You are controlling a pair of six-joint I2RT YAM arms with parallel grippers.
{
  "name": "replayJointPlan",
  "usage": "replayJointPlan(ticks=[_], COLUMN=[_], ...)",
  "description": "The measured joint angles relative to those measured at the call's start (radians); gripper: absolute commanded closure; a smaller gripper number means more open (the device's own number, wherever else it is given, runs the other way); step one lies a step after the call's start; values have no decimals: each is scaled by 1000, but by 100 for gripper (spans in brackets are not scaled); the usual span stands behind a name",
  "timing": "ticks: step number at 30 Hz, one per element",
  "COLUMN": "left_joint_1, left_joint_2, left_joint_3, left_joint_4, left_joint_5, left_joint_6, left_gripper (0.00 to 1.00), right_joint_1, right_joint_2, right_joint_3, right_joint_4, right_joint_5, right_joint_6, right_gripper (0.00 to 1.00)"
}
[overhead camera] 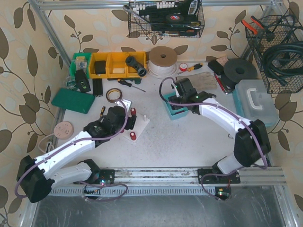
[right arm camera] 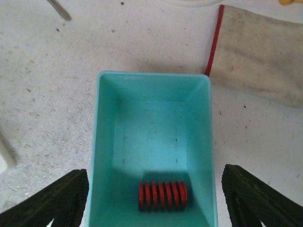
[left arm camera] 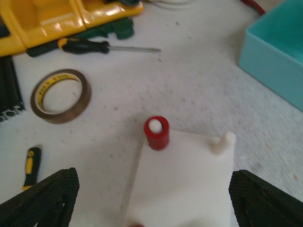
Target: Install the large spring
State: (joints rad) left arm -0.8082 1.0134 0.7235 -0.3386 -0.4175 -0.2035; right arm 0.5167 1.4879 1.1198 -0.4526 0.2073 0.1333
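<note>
One overhead, two close downward wrist views

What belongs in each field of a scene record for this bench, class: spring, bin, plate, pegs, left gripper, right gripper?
spring: red spring, on its side, near one end wall of the bin
bin: teal bin, open top, holding only the spring
plate: white plate, lying flat
pegs: three carry red cylinders; the other white peg is bare
left gripper: open, empty, above the plate
right gripper: open, empty, above the bin
</note>
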Motion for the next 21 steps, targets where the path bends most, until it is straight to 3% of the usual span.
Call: replayJointPlan(ticks=[10,21], left_joint_1=[74,74], left_joint_2=[5,-27], left_joint_3=[-40,-46], left_joint_4=[123,68], left_joint_5=[32,39], left_joint_6=[-25,-94], left_gripper=[12,12], right_joint_1=[-73,-87], right_joint_2=[216,303], right_joint_3=[126,182], right_joint_4=[-98,-158], right_joint_5=[-114,-220], right_joint_6=[-70,-116], right_gripper=[32,33])
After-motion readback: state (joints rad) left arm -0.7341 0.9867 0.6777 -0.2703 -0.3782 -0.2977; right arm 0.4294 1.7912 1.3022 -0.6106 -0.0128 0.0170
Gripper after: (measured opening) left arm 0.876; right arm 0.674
